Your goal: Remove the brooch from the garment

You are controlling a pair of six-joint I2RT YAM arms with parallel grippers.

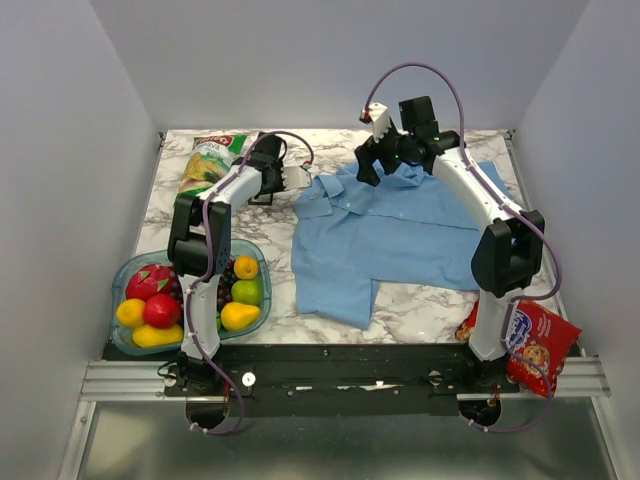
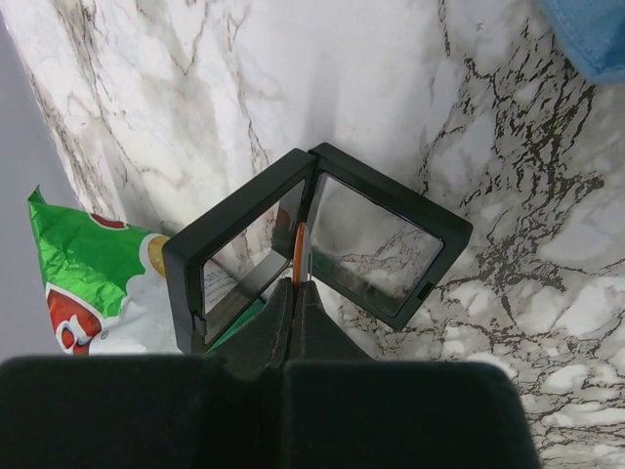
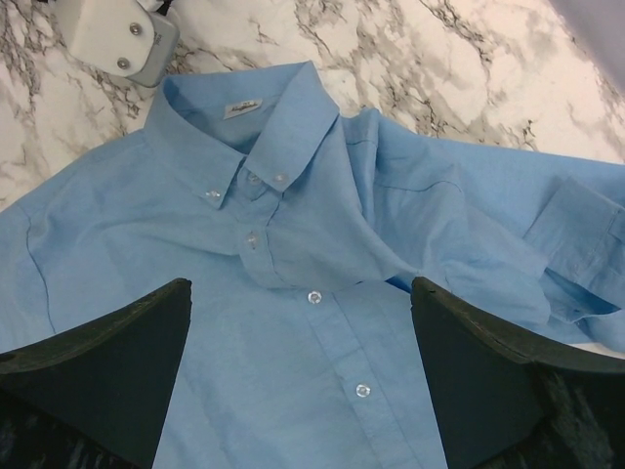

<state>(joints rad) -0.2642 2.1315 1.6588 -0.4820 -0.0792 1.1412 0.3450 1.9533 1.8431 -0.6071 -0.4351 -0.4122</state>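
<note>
"Brooch first: where is it?"

"Hard to say. Fingers pressed together, the left gripper shows a thin orange sliver just past its tips. That may be the brooch, but too little shows to be sure. The sliver sits at the hinge of a black two-panel frame box with clear windows, opened like a book on the white marble table, beside a green snack bag."

"And the other arm?"

"Jaws spread wide and holding nothing, the right gripper hangs over the light blue button-front shirt of thin cloth, just below its collar. No pin or ornament shows on the collar, placket or chest."

"Which step, then?"

"By my reading, the closing one: the shirt front looks bare and lies apart from the left fingertips. If the sliver is the brooch, the next move calls for a gentle release into the box. If not, the right gripper must search the folded sleeve."
</note>
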